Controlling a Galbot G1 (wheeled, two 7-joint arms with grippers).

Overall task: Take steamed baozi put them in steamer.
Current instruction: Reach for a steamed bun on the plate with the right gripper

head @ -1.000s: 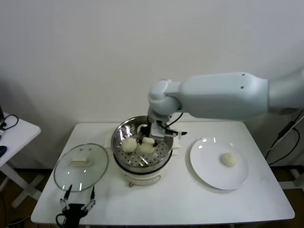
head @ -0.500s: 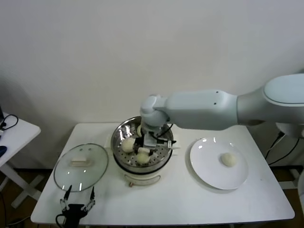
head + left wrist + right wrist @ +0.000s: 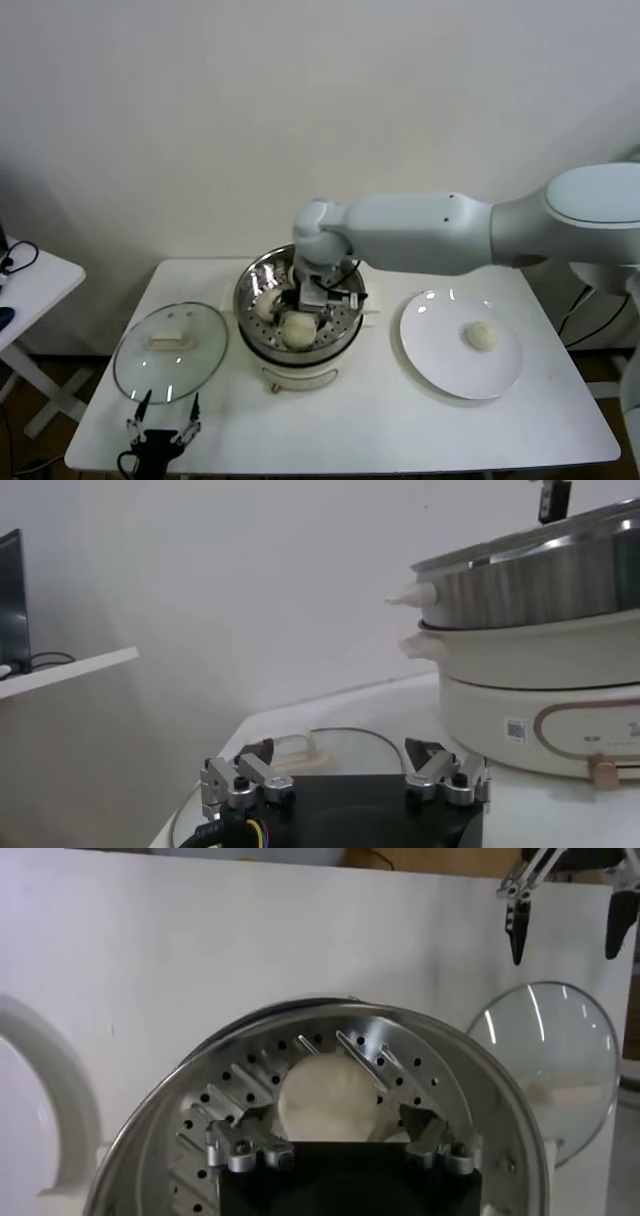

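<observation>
One more bun (image 3: 296,329) is now lying in the steamer (image 3: 345,330); right gripper (image 3: 297,318) is spreading off it, another bun (image 3: 482,336) waiting on the plate (image 3: 440,372).

The right gripper (image 3: 300,303) is largely hidden in the head view by its own wrist, deep inside the steamer (image 3: 253,282). How many buns lie on the tray cannot be counted there: two buns are seen, another (image 3: 266,304) only partly. In the right wrist view a bun (image 3: 326,1096) is partly covered by the gripper body, and the steamer's rim is cut off by the lower edge. In the left wrist view the steamer (image 3: 540,710) is cut off at the side and its inside is hidden.
</observation>
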